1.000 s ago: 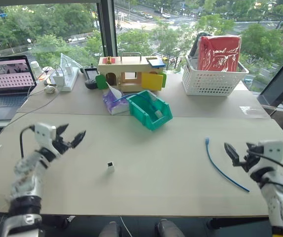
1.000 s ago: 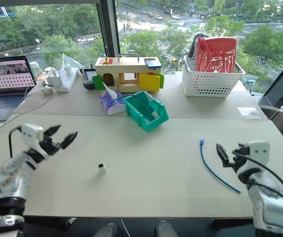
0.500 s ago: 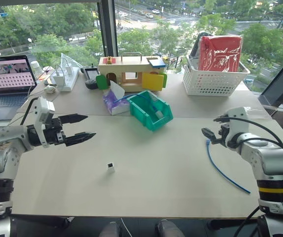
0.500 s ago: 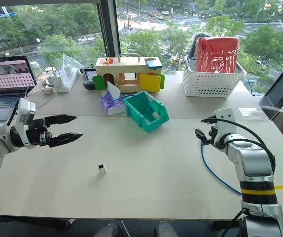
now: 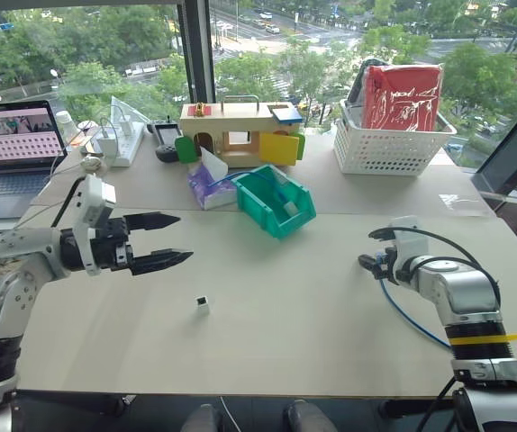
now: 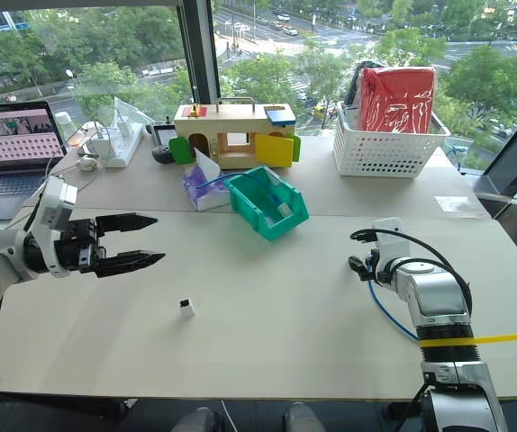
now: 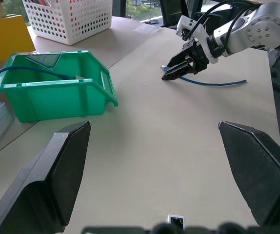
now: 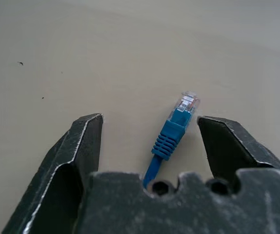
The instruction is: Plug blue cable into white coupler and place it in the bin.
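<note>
The blue cable (image 5: pixel 412 313) lies on the table at the right, and its clear plug (image 8: pixel 188 102) sits between the fingers of my right gripper (image 8: pixel 150 120). That gripper is low at the table; its jaws are open, one on each side of the plug, touching neither side. The white coupler (image 5: pixel 202 303) stands alone near the table's middle front. My left gripper (image 5: pixel 185 237) hovers open and level above and to the left of the coupler, pointing right. The teal bin (image 5: pixel 276 200) sits further back at the centre.
Another blue cable (image 7: pixel 13 73) arcs into the bin beside a purple tissue pack (image 5: pixel 206 184). Behind stand a wooden toy house (image 5: pixel 240 135), a white lattice basket (image 5: pixel 389 144) with a red bag, a power strip (image 5: pixel 128 139) and a laptop (image 5: pixel 15 135).
My right gripper moved left and down from above the table's right side, then settled around the cable's far plug end. My left gripper swung up and rightward to point level over the table.
</note>
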`<act>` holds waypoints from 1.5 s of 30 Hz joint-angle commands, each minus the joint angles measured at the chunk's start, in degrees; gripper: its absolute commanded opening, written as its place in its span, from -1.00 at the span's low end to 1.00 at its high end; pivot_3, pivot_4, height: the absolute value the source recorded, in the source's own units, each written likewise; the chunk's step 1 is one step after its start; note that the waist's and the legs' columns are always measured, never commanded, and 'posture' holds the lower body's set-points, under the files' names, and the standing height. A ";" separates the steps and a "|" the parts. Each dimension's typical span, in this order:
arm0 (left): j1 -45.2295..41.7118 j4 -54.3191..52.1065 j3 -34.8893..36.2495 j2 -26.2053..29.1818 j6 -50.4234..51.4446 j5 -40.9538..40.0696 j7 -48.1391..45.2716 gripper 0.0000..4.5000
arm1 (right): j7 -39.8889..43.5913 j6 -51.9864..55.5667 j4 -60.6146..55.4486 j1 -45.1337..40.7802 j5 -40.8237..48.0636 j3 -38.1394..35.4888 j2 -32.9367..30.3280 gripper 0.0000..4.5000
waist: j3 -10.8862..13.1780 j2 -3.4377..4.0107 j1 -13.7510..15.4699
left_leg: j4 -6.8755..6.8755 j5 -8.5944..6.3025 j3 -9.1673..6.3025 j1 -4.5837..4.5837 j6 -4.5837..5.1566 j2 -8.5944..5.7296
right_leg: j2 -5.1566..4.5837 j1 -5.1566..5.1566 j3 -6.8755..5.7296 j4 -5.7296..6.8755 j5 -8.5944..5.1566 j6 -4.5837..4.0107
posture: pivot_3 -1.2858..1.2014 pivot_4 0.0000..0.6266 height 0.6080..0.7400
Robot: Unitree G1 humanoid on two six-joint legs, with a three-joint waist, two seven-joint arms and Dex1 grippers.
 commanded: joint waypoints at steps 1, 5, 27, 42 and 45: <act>-0.48 -1.55 1.54 1.33 -0.32 -0.48 -0.43 1.00 | -1.36 1.92 0.26 1.73 -0.19 -3.06 0.76 -0.08 | 0.00 0.00 0.05 | 0.02 0.00 0.00 0.00 0.00 0.00 | 0.00 0.01 0.00 0.00 0.00 0.00 | 0.03 -0.52 1.00; -1.42 -1.04 1.19 1.63 -0.33 -0.30 -0.86 1.00 | -1.91 2.83 0.15 3.26 0.22 -4.91 1.93 -0.71 | -0.02 -0.03 0.18 | 0.03 0.00 -0.02 -0.01 0.00 -0.01 | -0.01 0.02 -0.01 0.00 0.00 0.01 | 0.03 -0.52 1.00; -0.21 -3.64 -5.10 4.45 -2.70 5.81 -4.22 1.00 | 44.88 -33.29 -3.19 -11.92 -11.36 34.45 -3.67 -0.97 | 0.00 -0.05 -1.01 | 0.02 0.00 -0.02 -0.06 0.00 0.09 | 0.09 -0.12 -0.04 0.04 -0.01 -0.01 | 0.03 -0.52 1.00; -1.29 -6.09 -9.51 1.12 -3.69 7.48 -2.68 1.00 | 55.89 -34.61 -1.67 -14.53 -11.01 30.01 -3.46 0.98 | 0.01 -0.05 0.05 | 0.11 0.00 -0.03 -0.11 -0.01 0.08 | 0.08 -0.16 -0.06 0.12 0.01 -0.04 | 0.03 -0.52 1.00; -3.48 -4.15 -11.28 -0.23 -4.94 8.37 -3.60 1.00 | 55.64 -27.28 -9.00 -12.52 -7.59 26.15 -5.28 0.98 | 0.01 -0.05 0.37 | 0.13 0.00 -0.04 -0.10 -0.01 0.07 | 0.08 -0.14 -0.08 0.12 0.00 -0.03 | 0.03 -0.52 1.00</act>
